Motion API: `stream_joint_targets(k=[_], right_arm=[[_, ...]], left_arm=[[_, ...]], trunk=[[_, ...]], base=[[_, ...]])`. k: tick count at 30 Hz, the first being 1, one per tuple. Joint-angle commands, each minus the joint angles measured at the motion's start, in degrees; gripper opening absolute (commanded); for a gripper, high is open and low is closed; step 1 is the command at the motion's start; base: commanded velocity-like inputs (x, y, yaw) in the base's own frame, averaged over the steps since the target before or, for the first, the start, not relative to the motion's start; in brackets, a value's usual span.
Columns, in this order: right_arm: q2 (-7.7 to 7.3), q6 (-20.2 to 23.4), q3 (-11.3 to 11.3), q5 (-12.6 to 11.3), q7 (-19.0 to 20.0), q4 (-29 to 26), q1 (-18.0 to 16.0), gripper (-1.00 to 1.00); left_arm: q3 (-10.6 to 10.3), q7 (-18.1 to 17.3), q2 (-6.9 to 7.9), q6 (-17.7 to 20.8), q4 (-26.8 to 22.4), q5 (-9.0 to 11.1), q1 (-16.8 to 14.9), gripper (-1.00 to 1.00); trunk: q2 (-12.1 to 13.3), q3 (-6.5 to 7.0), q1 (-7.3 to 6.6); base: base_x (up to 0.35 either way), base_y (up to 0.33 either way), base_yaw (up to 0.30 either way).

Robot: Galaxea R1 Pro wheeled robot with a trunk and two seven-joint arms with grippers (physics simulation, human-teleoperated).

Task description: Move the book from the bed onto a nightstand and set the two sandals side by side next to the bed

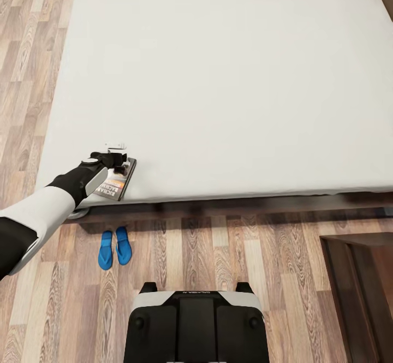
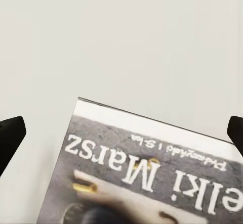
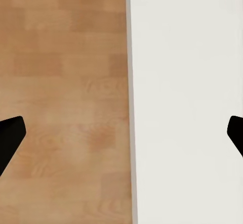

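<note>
The book (image 1: 118,182) lies flat on the near left corner of the bed's pale mattress (image 1: 218,79). Its dark cover with an orange band faces up. My left gripper (image 1: 117,161) hovers over the book's far end, open. In the left wrist view the book (image 2: 152,168) fills the space below the gripper (image 2: 123,132), and the black fingertips (image 2: 10,133) stand wide apart at either side of it. The two blue sandals (image 1: 105,249) (image 1: 123,245) lie side by side on the floor just in front of the bed frame (image 1: 218,206). My right gripper (image 3: 123,132) is open over a wood floor and a white surface.
A dark brown wooden piece of furniture (image 1: 360,292) stands on the floor at the near right. My base (image 1: 195,325) sits in front of the bed. Light wood-plank floor (image 1: 218,254) runs along the bed's near and left sides.
</note>
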Motion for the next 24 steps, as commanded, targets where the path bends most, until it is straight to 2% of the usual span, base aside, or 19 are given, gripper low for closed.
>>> stream_joint_targets(k=[1,24], right_arm=[[0.01,-0.3,0.5,-0.6,-0.1,0.1,0.0,1.00],[0.01,-0.3,0.5,-0.6,-0.1,0.1,0.0,1.00]], left_arm=[[-0.5,0.4,0.07,0.3,-0.2,0.5,0.0,1.00],[-0.5,0.4,0.07,-0.2,-0.2,0.5,0.0,1.00]], trunk=[[0.0,-0.02,0.01],[0.0,-0.02,0.01]], base=[[-0.020,0.000,0.000],[-0.016,0.000,0.000]])
